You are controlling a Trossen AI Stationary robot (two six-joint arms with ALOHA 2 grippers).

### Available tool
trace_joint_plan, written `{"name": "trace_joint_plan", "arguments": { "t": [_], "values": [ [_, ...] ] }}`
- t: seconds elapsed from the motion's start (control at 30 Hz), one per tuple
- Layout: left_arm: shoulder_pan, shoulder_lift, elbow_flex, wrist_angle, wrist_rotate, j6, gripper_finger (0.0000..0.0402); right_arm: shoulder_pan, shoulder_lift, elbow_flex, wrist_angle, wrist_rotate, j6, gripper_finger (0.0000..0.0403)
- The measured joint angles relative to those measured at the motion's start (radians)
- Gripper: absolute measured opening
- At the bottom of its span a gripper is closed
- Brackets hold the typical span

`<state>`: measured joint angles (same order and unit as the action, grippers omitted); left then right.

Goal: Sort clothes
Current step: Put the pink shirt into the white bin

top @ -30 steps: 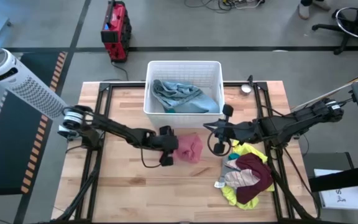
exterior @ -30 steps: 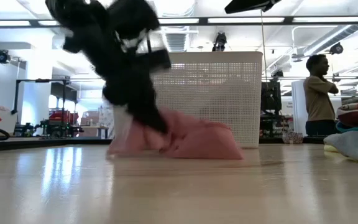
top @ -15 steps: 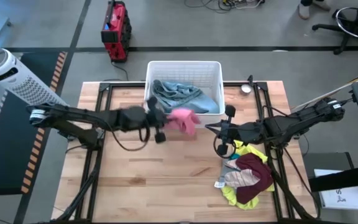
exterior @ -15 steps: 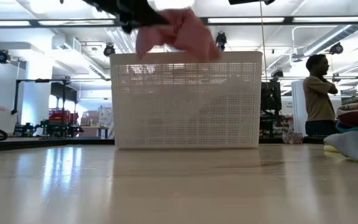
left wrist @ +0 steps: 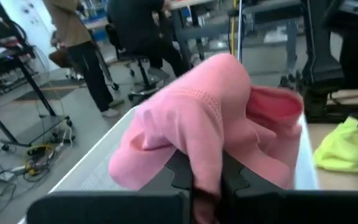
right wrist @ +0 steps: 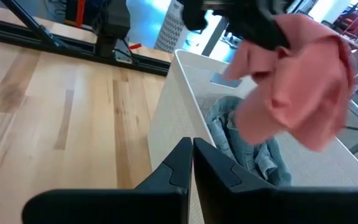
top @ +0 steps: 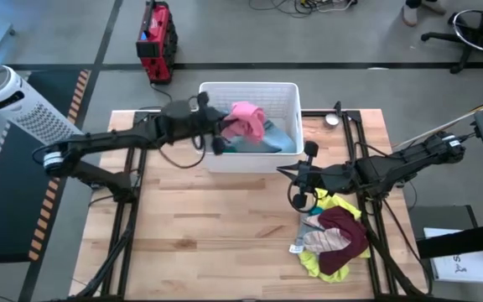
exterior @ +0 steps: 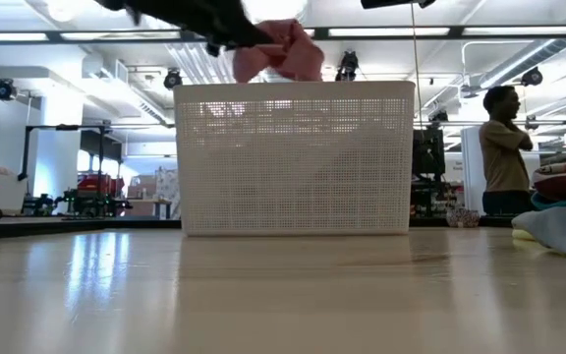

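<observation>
Wooden tabletop (top: 191,226) is sitting in a big workshop, with a person (exterior: 504,147) standing off in the back of the low view. So the left gripper (top: 222,134) is clamping a pink garment (top: 246,122) between its fingers (left wrist: 180,171); the wrist view shows the fabric folding down over both dark fingers, pinched tight. It's holding that piece up in the air above the white basket (top: 212,157), over the basket's left half, and the low view has the pink bundle (exterior: 278,52) hanging just above the rim. Down inside the basket a light blue garment (right wrist: 244,140) is lying crumpled on the bottom.

Right gripper (top: 295,199) is waiting just in front of the basket's right corner, high above the table, and its 2 fingers (right wrist: 173,168) are looking pressed together with nothing between them. Right beside it, toward the table's right-front, the rest of the pile is lying in a heap: a bright yellow garment (top: 334,203) underneath, a maroon one (top: 342,239) on top, a grey piece (top: 324,242) and a bit of teal (top: 314,211) poking out.
</observation>
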<state>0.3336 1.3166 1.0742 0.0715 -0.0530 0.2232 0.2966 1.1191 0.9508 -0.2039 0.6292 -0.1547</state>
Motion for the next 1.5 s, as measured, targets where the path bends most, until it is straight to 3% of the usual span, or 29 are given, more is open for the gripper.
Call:
{"name": "trace_joint_plan", "arguments": {
  "t": [0.27, 0.5, 0.67, 0.97, 1.5],
  "values": [
    [0.071, 0.292, 0.39, -0.461, 0.014, 0.107, 0.0003, 0.0, 0.0, 0.0, -0.002, 0.0, -0.001, 0.0],
    [0.131, 0.53, 0.621, -0.619, 0.014, 0.125, 0.0003, 0.0, 0.0, 0.0, -0.003, 0.0, -0.002, 0.0],
    [0.157, 0.646, 0.698, -0.748, 0.013, 0.121, 0.0004, 0.0, 0.0, 0.0, -0.023, 0.0, 0.003, 0.0],
    [0.172, 0.681, 0.631, -0.834, 0.014, 0.11, 0.0005, 0.0, 0.0, 0.0, -0.113, 0.0, 0.09, 0.0],
    [0.225, 0.492, 0.299, -0.748, 0.012, 0.063, 0.0007, 0.0, 0.001, 0.007, -0.168, -0.005, 0.148, 0.0]
  ]
}}
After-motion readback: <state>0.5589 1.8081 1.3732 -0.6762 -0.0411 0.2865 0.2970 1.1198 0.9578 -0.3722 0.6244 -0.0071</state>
